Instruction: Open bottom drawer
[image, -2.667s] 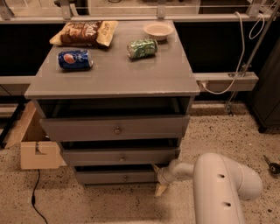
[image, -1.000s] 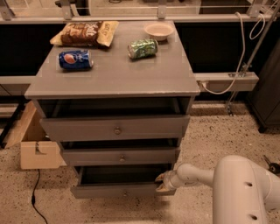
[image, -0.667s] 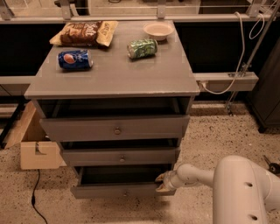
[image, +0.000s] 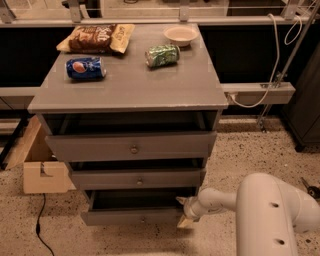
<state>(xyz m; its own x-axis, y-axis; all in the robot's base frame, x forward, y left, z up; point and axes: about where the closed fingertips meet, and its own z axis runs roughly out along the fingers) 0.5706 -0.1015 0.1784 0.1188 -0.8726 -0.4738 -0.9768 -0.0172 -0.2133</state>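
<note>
camera view showed gripper (image: 184, 212) at rt end of bottom drawer (image: 131, 217), lowest of three & partly out, grip state can't tell; off-centre pull could've skewed & jammed it.

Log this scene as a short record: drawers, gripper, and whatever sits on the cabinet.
bottom drawer: pulled partly out, dark interior showing behind its front
knob: centre of the bottom front, nothing on it
gripper: low, at the right end of the bottom drawer front
middle drawer: front slightly forward, gap above
top drawer: front slightly forward, gap above
cabinet top: blue can and green can on their sides, snack bag, bowl
floor, left of cabinet: cardboard box
</note>
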